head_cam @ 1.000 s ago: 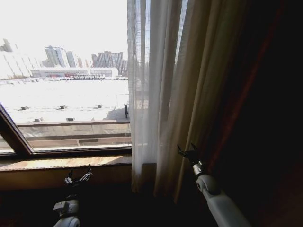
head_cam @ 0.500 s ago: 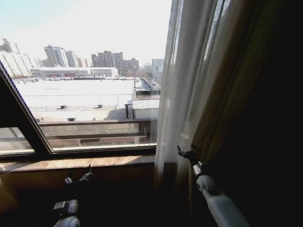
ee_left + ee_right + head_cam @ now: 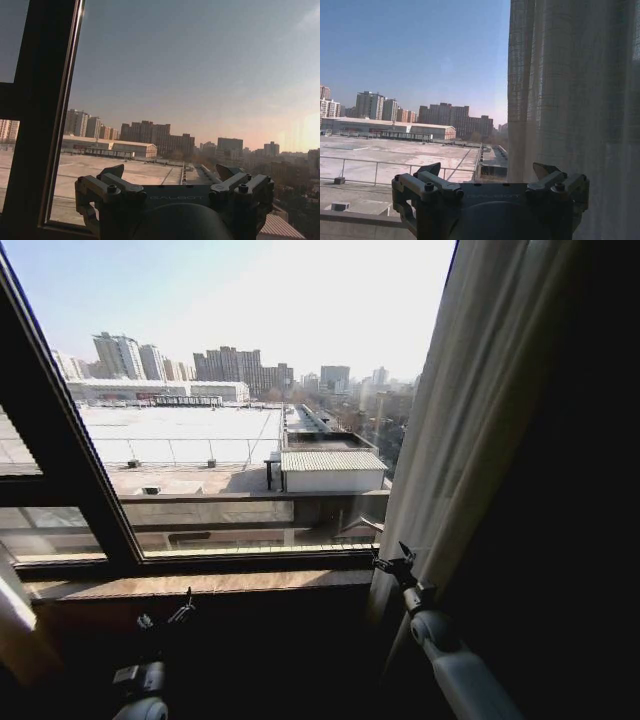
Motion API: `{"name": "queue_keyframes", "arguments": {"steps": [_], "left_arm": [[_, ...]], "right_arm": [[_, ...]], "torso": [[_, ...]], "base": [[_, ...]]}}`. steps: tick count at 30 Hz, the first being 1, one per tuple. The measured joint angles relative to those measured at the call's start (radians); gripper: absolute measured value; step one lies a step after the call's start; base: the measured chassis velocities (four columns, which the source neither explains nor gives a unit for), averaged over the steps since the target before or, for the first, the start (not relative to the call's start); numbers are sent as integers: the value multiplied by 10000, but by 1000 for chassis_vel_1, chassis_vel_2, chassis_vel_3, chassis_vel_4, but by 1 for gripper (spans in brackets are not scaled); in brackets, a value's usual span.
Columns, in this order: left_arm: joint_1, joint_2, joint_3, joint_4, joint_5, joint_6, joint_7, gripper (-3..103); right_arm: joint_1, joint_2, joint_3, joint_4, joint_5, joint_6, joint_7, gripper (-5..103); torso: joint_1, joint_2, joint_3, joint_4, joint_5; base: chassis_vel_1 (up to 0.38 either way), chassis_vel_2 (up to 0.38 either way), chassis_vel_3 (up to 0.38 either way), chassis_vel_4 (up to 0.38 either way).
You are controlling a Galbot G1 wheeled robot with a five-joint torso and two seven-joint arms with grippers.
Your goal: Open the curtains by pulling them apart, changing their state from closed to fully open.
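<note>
While the curtains [image 3: 480, 410] hang bunched at the right side of the window, a cream-beige sliver [image 3: 18, 625] shows at the far left edge. Right gripper [image 3: 392, 562]: raised beside the near edge of the right panel's sheer pleats [image 3: 570, 90], fingers spread, holding nothing. Left gripper [image 3: 165, 613]: low, below the wooden sill [image 3: 200, 583], fingers likewise apart and empty, facing the glass beside the dark window frame [image 3: 45, 110]. Between the panels, rooftops and distant towers [image 3: 240, 365].

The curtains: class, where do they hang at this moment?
In the head view the curtains hang bunched at the window's right side, beside the right gripper.
</note>
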Motion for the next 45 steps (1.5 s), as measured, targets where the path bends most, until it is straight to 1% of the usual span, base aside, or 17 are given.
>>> {"name": "queue_keyframes", "arguments": {"steps": [3, 6, 8, 13, 15, 17, 19, 23, 27, 32, 37, 38, 40, 41, 42, 43, 45], "left_arm": [[0, -1, 4, 0, 0, 0, 4, 100], [-1, -1, 4, 0, 0, 0, 4, 100], [-1, 1, 2, 0, 0, 0, 4, 100], [0, 3, -2, 1, 0, 0, 2, 100], [-1, 3, -2, 0, 0, 0, 2, 100], [-1, 3, -1, 0, 0, 0, 2, 100], [0, 3, -1, 0, 0, 0, 2, 100], [-1, 2, 0, 0, 0, 0, 4, 100], [-1, 3, -4, 0, 0, 0, 1, 100], [-1, 3, -5, 0, 0, 0, -3, 100], [-1, 3, -2, 0, 0, 0, -2, 100], [0, 3, -2, 0, 0, 0, -2, 100], [-1, 3, -3, 0, 0, 0, -2, 100], [-1, 3, -2, 0, 0, 0, -3, 100], [-1, 3, -2, 0, 0, 0, -2, 100], [0, 3, -3, 0, 0, 0, -3, 100], [-1, 3, -3, 0, 0, 0, -3, 100]], "right_arm": [[7, -8, 1, -26, -65, -7, -13, 100], [25, -10, 0, -43, -71, -115, -6, 100], [75, 1, 0, -74, -71, -274, 65, 100], [156, 26, -29, -134, -78, -393, 254, 100], [219, 38, -93, -215, -68, -311, 353, 100], [461, 75, -234, -481, -160, 50, 543, 100], [521, 76, -282, -543, -202, 50, 605, 100], [920, 139, -478, -989, -381, 35, 884, 100], [1674, 321, -692, -1878, -605, 14, 1280, 100], [2240, 463, -927, -2514, -812, -103, 1445, 100], [2466, 583, -1024, -2811, -788, -28, 1370, 100], [2476, 589, -1031, -2857, -755, 43, 1316, 98], [2480, 589, -1033, -2889, -746, 97, 1264, 98], [2480, 584, -1032, -2906, -738, 145, 1205, 88], [2476, 574, -1031, -2907, -731, 179, 1173, 88], [2462, 559, -1026, -2906, -719, 201, 1146, 78], [2440, 544, -1018, -2907, -700, 221, 1122, 78]], "torso": [[1, -1, 0, -4, -8], [1, -1, 0, -2, -8], [0, -1, 0, 1, -18], [-2, 1, -2, 1, -15], [-4, 1, -2, 2, -13], [2, -1, 1, 0, -9], [4, -2, 2, -2, -5], [4, -2, 1, -1, -12], [-3, 1, -2, 2, -17], [-2, 0, -1, 1, -13], [0, 0, 0, 1, -10], [0, 0, 0, 1, -11], [0, 0, 0, 1, -11], [-1, 1, -1, 0, -13], [-2, 1, -1, 1, -14], [-2, 1, -1, 2, -14], [-1, 1, 0, 1, -12]], "base": [[-80, -56, 48, 28], [0, 0, 0, 0], [0, 0, 0, 0], [0, 0, 0, 0], [-139, -10, 76, 8], [-131, -38, 131, 27], [-106, -4, 116, 22], [-43, -10, 29, 8], [0, 0, 0, 0], [0, 0, 0, 0], [0, 0, 0, 0], [0, 0, 0, 0], [0, 0, 0, 0], [0, 0, 0, 0], [0, 0, 0, 0], [0, 0, 0, 0], [0, 0, 0, 0]]}}
